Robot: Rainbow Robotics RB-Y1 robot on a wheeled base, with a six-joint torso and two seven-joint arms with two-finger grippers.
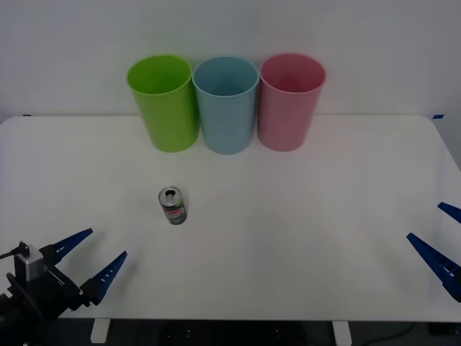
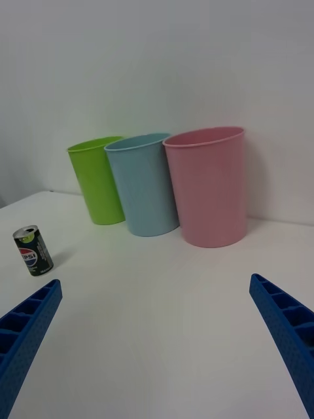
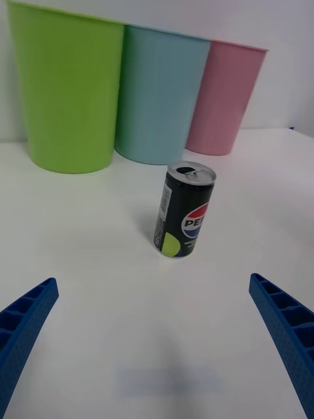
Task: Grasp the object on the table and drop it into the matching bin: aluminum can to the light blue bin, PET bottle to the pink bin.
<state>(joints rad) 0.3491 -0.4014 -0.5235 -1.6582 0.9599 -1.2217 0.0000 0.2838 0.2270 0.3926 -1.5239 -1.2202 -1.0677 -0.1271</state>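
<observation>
1. White wall behind; white table (image 1: 302,216) fills the front view, smooth and plain.
2. Three tall bins stand in a row along the far edge, touching or nearly so: lime green bin (image 1: 165,102) toward the far-left, light blue bin (image 1: 226,103) in the middle, pink bin (image 1: 289,100) on its right.
3. Aluminum can (image 1: 173,205) stands upright on the table's left half, nearer the front edge than the bins, apart from everything.
4. Left gripper (image 1: 96,258) hovers at the front-left corner, fingers spread wide, holding nothing; can sits ahead, between the finger lines.
5. Right gripper (image 1: 445,246) waits at the right edge, fingers also spread, empty.
6. Step in hand, as I judge: left arm's approach. Do it well by keeping the can centred btwn fingers, closing on the body mid-height, not the rim.
7. Hard to tell: right gripper is partly cut off; bin insides mostly hidden.
</observation>
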